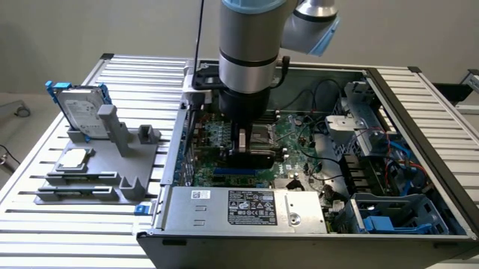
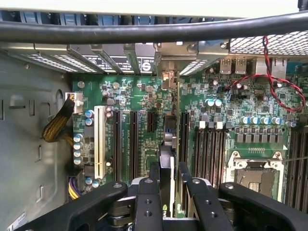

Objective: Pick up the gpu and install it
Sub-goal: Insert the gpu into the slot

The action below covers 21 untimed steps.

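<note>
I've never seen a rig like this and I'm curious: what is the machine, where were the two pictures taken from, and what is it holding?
The grey column is a robot arm reaching down into an open computer case that stands on a slatted metal table. One picture comes from a camera standing off the arm. The other comes from a camera on its wrist, looking past the gripper at the green motherboard. The gripper is letting go of the gpu, a thin card seen edge-on over the board's long slots. Beside the case, at the exterior view's left, a grey holder carries a hard drive and a small silver chip.
</note>
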Motion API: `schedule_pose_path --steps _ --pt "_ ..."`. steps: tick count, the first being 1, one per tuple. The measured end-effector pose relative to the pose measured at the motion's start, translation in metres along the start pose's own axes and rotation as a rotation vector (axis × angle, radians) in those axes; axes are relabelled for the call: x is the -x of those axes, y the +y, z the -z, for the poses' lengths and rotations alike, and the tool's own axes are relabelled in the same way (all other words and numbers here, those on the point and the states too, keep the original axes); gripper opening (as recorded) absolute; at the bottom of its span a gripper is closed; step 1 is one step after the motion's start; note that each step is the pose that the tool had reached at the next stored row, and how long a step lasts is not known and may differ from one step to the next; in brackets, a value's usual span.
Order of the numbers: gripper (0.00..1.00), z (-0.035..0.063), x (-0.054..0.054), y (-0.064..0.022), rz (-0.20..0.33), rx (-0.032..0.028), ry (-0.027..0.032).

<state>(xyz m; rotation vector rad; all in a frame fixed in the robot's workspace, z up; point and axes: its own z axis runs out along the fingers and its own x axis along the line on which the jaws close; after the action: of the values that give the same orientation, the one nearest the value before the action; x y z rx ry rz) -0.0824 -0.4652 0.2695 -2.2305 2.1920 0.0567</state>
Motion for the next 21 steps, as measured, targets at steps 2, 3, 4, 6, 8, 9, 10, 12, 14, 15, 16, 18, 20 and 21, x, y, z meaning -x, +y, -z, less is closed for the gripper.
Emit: schedule_pose_path --steps 2,3,4,6,8,9,10,12,14,15,16,18,20,21 --pt "0.26 -0.0006 -0.0002 0.0004 0.000 -0.0001 -0.0001" --pt "0.26 -0.0008 -0.0003 0.0007 0.000 0.0000 0.0000" --pt "0.26 -0.0011 -0.0005 0.0010 0.000 0.0000 -0.0001" --pt "0.26 -0.0017 -0.0007 0.0016 0.000 0.0000 -0.0001" --pt "0.26 -0.0022 -0.0010 0.0020 0.000 0.0001 -0.0001" --pt "0.26 -0.0025 -0.0012 0.0022 0.000 0.0002 -0.0001" --pt "0.26 -0.0028 -0.0015 0.0024 0.000 0.0004 0.0000" --pt "0.26 -0.0033 -0.0020 0.0027 0.000 0.0009 -0.0001" --pt "0.26 -0.0039 -0.0024 0.0030 0.000 0.0013 -0.0003" --pt "0.26 -0.0042 -0.0026 0.0030 0.000 0.0015 -0.0005" --pt "0.26 -0.0045 -0.0027 0.0030 0.000 0.0016 -0.0008" --pt "0.26 -0.0051 -0.0028 0.0031 0.000 0.0018 -0.0022" --pt "0.26 -0.0057 -0.0028 0.0031 0.000 0.0017 -0.0036" --pt "0.26 -0.0060 -0.0029 0.0032 0.000 0.0017 -0.0043"
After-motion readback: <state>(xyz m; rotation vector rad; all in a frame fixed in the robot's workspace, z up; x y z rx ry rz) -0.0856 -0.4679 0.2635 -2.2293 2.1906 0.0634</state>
